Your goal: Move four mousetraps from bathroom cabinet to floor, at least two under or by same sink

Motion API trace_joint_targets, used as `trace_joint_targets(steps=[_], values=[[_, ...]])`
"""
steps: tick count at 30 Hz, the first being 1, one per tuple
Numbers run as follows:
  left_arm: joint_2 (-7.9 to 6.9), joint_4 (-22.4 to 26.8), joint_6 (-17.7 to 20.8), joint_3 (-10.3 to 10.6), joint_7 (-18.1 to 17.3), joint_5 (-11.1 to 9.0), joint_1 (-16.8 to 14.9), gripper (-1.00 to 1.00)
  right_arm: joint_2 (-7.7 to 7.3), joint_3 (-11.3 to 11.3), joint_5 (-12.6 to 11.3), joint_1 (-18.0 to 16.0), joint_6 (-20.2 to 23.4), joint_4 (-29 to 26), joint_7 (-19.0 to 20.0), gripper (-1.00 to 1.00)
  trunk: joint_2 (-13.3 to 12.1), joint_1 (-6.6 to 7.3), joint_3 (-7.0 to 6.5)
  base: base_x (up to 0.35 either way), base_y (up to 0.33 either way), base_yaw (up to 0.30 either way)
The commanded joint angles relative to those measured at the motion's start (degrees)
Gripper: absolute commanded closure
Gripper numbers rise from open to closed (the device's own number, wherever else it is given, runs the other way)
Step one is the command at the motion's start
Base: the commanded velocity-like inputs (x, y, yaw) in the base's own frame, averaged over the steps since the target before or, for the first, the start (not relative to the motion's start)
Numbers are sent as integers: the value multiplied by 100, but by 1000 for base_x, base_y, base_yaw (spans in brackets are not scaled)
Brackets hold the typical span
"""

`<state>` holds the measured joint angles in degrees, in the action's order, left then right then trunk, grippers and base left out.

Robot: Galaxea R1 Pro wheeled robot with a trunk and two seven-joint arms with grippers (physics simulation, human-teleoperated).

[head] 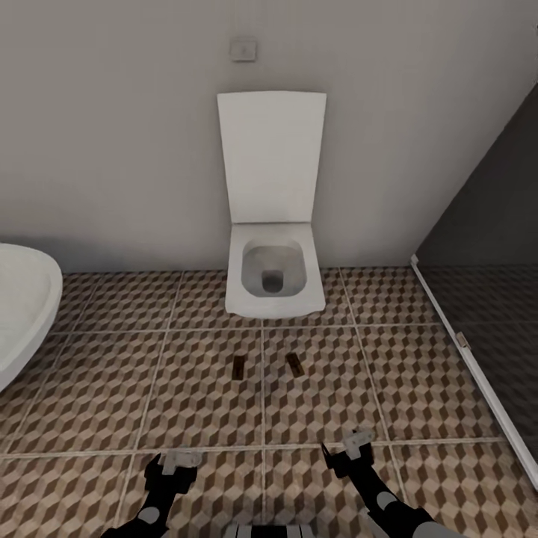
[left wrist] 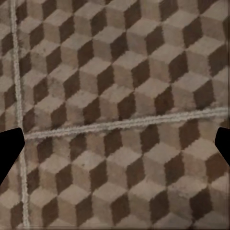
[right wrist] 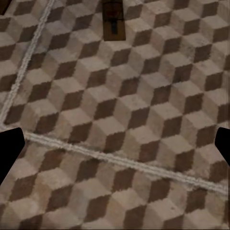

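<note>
Two small brown wooden mousetraps [head: 239, 367] [head: 295, 364] lying side by side on cube-patterned tiled bathroom floor [head: 112, 388], before white toilet [head: 274, 278]. Left hand [head: 174, 465] and right hand [head: 351, 447] released, empty. Advisable: fetch remaining traps, set beside sink.

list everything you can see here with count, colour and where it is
mousetraps: 2, brown with dark metal, flat on the floor in front of the toilet, side by side but apart
toilet: 1, white, against the back wall, lid raised
wall plate: 1, pale grey, on the wall above the toilet
sink: 1, white, rounded rim at the left edge
shower screen: 1, dark panel with white base rail, right side
bathroom floor: brown, beige and white cube-pattern tiles, pale grout
left end effector: 1, black and grey, open, empty, over the floor
right end effector: 1, black and grey, open, empty, over the floor
</note>
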<state>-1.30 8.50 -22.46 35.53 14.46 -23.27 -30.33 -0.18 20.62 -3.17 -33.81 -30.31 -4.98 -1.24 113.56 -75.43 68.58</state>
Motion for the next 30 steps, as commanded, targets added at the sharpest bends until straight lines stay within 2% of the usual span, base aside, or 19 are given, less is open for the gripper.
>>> trace_joint_targets(steps=[1, 12, 15, 18, 23, 30], values=[[11, -72, -59, 50, -29, -37, -1, -100, -3, 47, -34, -2, -61, 44, -11, -100, -40, 23, -16, 0, 0, 0], [32, -622, -323, 50, -166, -37, 0, -100, -8, 47, -35, 30, -281, 120, -8, -100, -482, 265, -213, 0, 0, 0], [36, -998, -683, 50, -176, -42, 23, -100, -9, 47, -35, 40, -407, 163, -8, -100, -602, 331, -267, 0, 0, 0], [22, -1171, -1012, 46, -195, -44, 66, -100, -9, 47, -35, 46, -549, 282, -8, -100, -722, 397, -321, 0, 0, 0], [-4, -1260, -1289, 42, -232, -46, 214, -100, -9, 46, -46, 65, -737, 364, -8, -100, -923, 506, -410, 0, 0, 0], [-3, -1280, -1358, 41, -241, -46, 282, -100, -48, 42, -52, 178, -804, 387, -22, -100, -1203, 660, -536, 0, 0, 0]])
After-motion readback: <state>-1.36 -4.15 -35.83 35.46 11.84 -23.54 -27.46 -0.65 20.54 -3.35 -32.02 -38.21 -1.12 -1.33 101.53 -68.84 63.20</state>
